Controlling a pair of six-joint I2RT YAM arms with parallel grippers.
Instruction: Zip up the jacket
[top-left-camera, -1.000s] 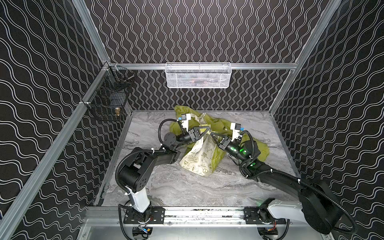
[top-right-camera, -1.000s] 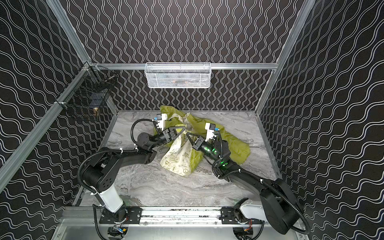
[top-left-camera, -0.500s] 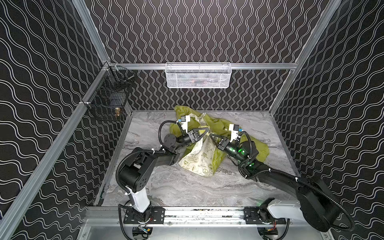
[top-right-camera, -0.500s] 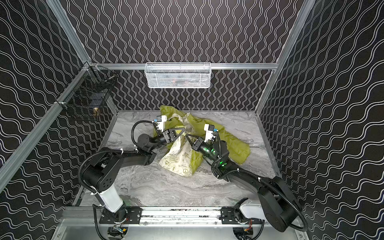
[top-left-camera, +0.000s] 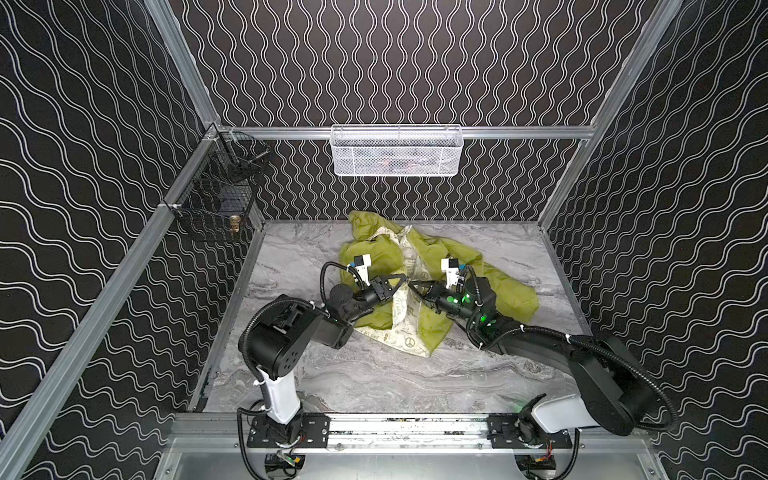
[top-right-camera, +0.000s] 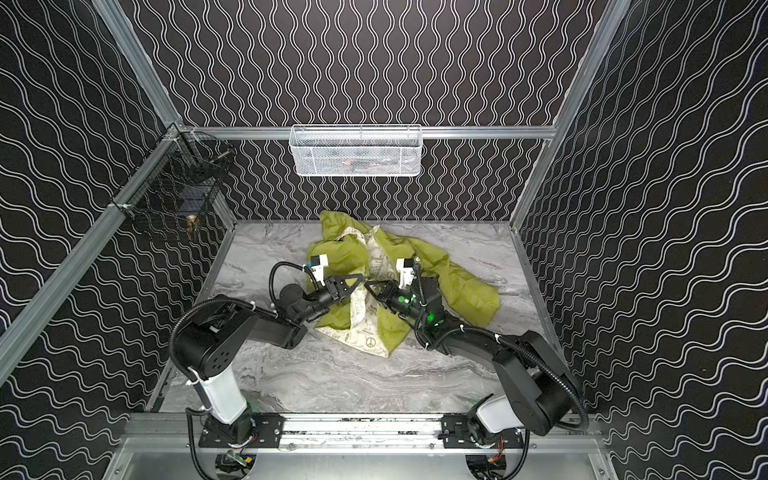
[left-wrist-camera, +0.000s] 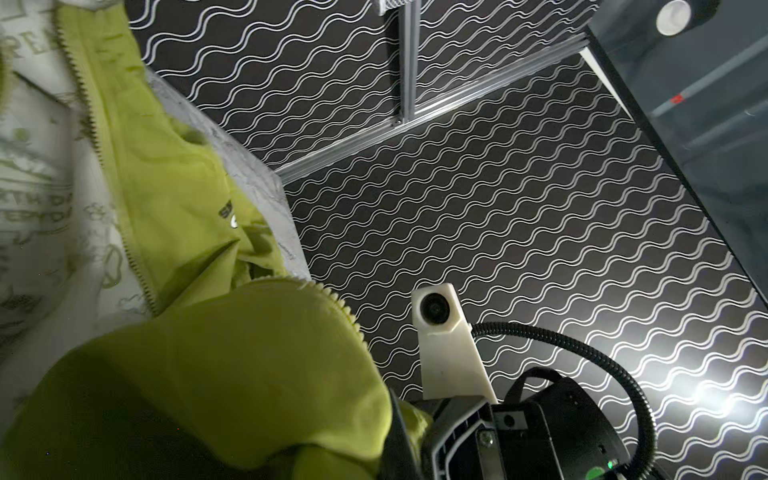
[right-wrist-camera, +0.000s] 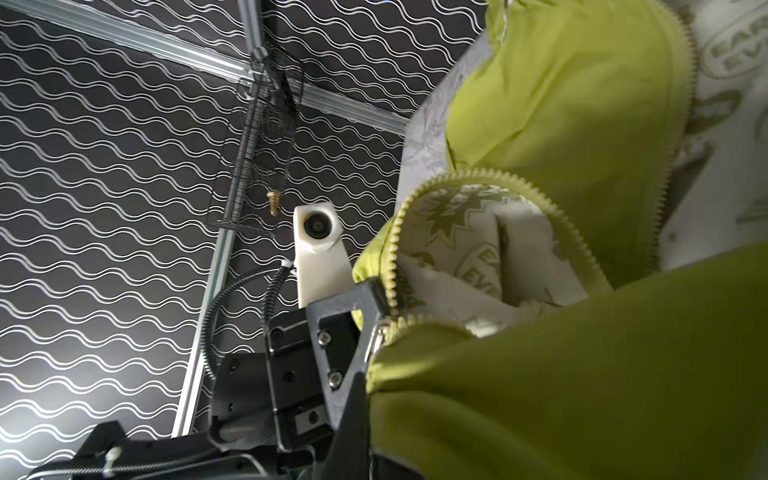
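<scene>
The yellow-green jacket (top-left-camera: 494, 274) lies crumpled at the back middle of the marble table (top-left-camera: 374, 374), its front open and the cream printed lining (top-left-camera: 401, 316) showing in both top views. My left gripper (top-left-camera: 400, 278) and right gripper (top-left-camera: 412, 284) meet tip to tip above its middle, each shut on a lifted front edge of the jacket (top-right-camera: 461, 278). In the right wrist view the open zipper teeth (right-wrist-camera: 478, 171) loop past the left gripper's fingers (right-wrist-camera: 345, 309), with a metal zipper pull (right-wrist-camera: 376, 337) beside them. Green fabric (left-wrist-camera: 232, 374) hides my left jaws in the left wrist view.
A white mesh basket (top-left-camera: 397, 151) hangs on the back wall. A black wire basket (top-left-camera: 220, 199) with a small brass piece hangs on the left wall. Patterned walls close in three sides of the table.
Both grippers have shifted a little toward the near side of the table, still together and still holding the jacket edges. The jacket's lifted middle came with them.
</scene>
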